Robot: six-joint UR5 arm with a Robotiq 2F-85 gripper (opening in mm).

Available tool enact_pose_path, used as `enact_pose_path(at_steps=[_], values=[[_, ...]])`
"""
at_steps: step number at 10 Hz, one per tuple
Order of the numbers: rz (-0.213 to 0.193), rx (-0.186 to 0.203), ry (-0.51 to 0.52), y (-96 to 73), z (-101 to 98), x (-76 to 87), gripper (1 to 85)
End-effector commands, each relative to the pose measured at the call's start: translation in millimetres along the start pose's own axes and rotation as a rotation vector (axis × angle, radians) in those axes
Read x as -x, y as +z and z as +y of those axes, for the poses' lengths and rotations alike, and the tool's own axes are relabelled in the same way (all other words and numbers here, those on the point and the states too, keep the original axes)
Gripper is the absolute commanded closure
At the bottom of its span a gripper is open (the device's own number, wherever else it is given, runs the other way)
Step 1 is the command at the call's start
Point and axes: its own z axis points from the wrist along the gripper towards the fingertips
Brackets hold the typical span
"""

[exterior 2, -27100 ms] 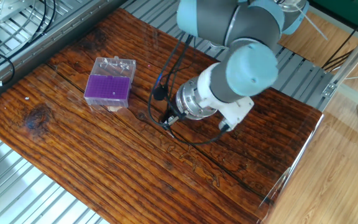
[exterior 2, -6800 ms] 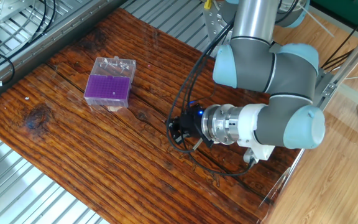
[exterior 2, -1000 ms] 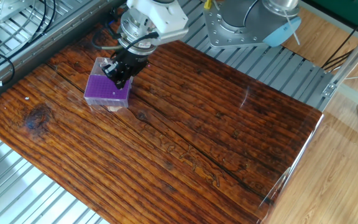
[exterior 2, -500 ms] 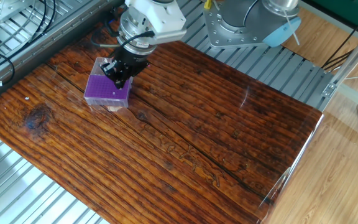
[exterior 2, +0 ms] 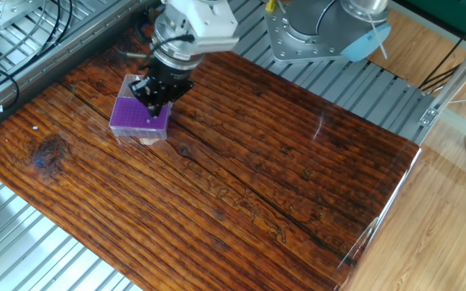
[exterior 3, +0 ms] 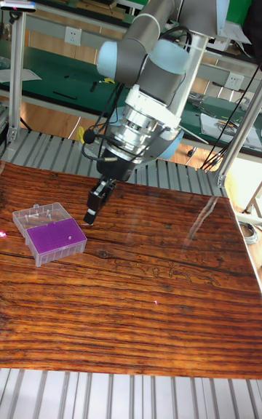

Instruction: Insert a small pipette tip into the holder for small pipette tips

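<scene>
A wooden tabletop [exterior 2: 241, 186] with dark, strongly grained planks fills both views. Near its far left part, in the fixed view, sits the holder for small pipette tips [exterior 2: 140, 117], a small clear plastic box with a square purple top plate dotted with tiny holes. In the tall fixed view the same holder [exterior 3: 52, 232] rests at the left side of the tabletop, its clear lid folded back behind the purple plate.

A grey and pale blue robot arm [exterior 3: 156, 70] reaches down from above. Its dark pincer [exterior 2: 155, 99] points downward over the right-hand edge of the holder in the fixed view. In the tall fixed view the pincer [exterior 3: 92, 215] hangs just to the right of the holder and slightly above it, apart from the purple plate. The fingers look close together, but whether they pinch a pipette tip is too small to tell. Black cables [exterior 3: 98, 139] loop around the wrist.
</scene>
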Motion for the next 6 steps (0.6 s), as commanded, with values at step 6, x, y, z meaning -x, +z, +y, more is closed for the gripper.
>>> enact_pose_path(at_steps=[6], values=[[-0.199, 0.014, 0.293, -6.8, -8.7, 11.9, 84.7]])
